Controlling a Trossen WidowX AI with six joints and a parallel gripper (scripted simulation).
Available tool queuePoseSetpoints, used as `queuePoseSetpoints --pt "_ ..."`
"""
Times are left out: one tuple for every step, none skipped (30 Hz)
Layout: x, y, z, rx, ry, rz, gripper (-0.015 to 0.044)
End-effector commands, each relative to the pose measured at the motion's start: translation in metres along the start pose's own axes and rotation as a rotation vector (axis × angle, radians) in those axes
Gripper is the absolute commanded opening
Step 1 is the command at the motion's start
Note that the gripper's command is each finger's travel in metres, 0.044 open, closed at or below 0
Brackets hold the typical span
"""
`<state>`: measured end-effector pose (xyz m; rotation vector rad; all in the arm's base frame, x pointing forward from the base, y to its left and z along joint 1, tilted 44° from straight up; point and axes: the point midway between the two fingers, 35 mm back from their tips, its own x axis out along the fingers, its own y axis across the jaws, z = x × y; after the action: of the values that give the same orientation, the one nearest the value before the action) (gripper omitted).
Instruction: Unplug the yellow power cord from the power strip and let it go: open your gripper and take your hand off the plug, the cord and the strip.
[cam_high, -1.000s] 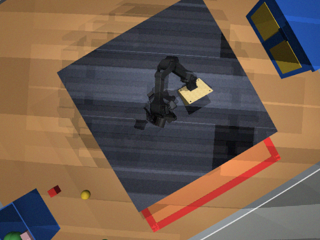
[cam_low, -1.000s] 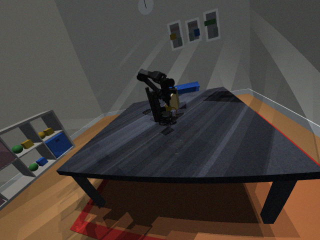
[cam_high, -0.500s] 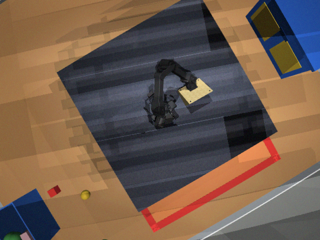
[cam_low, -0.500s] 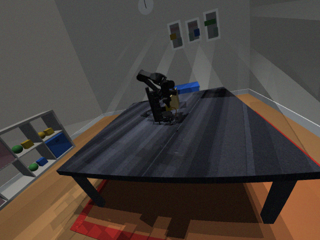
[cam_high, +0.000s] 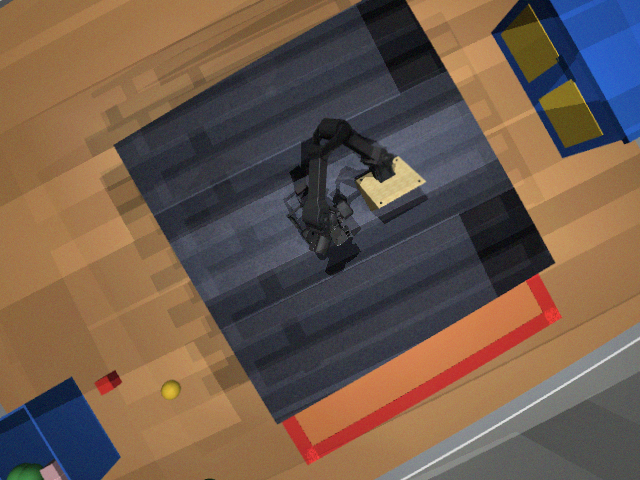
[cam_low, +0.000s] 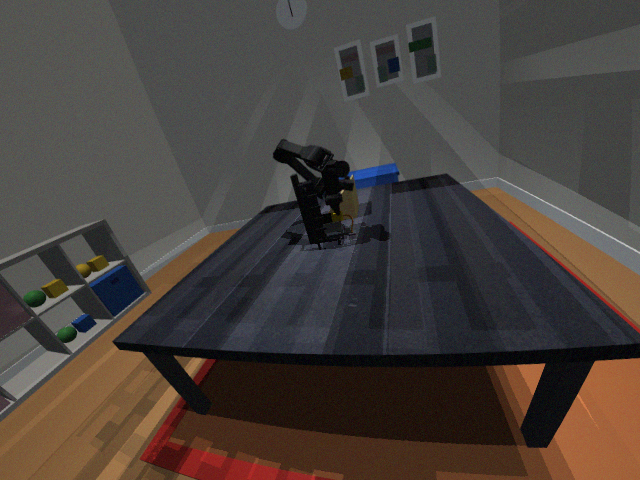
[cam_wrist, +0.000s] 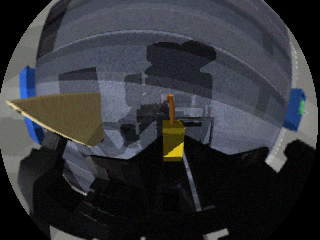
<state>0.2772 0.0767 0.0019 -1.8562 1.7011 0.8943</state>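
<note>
In the wrist view a yellow plug (cam_wrist: 174, 138) sits between my dark fingers, and its orange-yellow cord (cam_wrist: 171, 104) runs up and away from it. My gripper (cam_wrist: 172, 139) (cam_low: 336, 219) is shut on the plug, low over the dark table (cam_low: 413, 268) (cam_high: 217, 170). A dark grey bar just past the plug looks like the power strip (cam_wrist: 198, 119); I cannot tell whether the plug still sits in it. In the exterior view a bit of the yellow cord (cam_low: 351, 223) shows beside the arm. From above, the arm (cam_high: 316, 196) hides the gripper and the plug.
A tan square board (cam_high: 399, 187) (cam_wrist: 67, 115) (cam_low: 360, 202) stands tilted above the table by the arm's base. Blue bins (cam_high: 594, 62) stand on the floor beyond the table. A shelf (cam_low: 56, 289) with small objects stands at the left wall.
</note>
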Motion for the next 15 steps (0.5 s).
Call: queuePoseSetpoints --pt "-0.001 -0.001 0.005 0.0 -0.002 -0.001 0.0" --pt "-0.001 -0.001 0.007 -0.001 -0.003 -0.001 0.0" --pt "-0.001 -0.001 0.008 -0.001 -0.003 -0.001 0.0" --pt "-0.001 -0.001 0.01 -0.001 -0.003 -0.001 0.0" --pt "-0.001 -0.001 0.012 -0.001 -0.003 -0.001 0.0" --pt "-0.001 -0.001 0.013 -0.001 -0.003 -0.001 0.0" --pt "-0.001 -0.001 0.015 -0.001 -0.003 -0.001 0.0" --pt "-0.001 -0.002 0.017 -0.002 -0.004 -0.001 0.0" --pt "-0.001 -0.002 0.018 -0.002 -0.004 -0.001 0.0" --pt "-0.002 -0.002 0.02 -0.002 -0.004 -0.001 0.0" --pt "-0.002 -0.002 0.021 -0.002 -0.004 -0.001 0.0" --pt "-0.002 -0.002 0.023 -0.002 -0.004 -0.001 0.0" --pt "-0.002 -0.002 0.025 -0.003 -0.004 -0.001 0.0" --pt "-0.002 -0.002 0.026 -0.003 -0.004 -0.001 0.0" --pt "-0.002 -0.002 0.028 -0.003 -0.004 -0.001 0.0"
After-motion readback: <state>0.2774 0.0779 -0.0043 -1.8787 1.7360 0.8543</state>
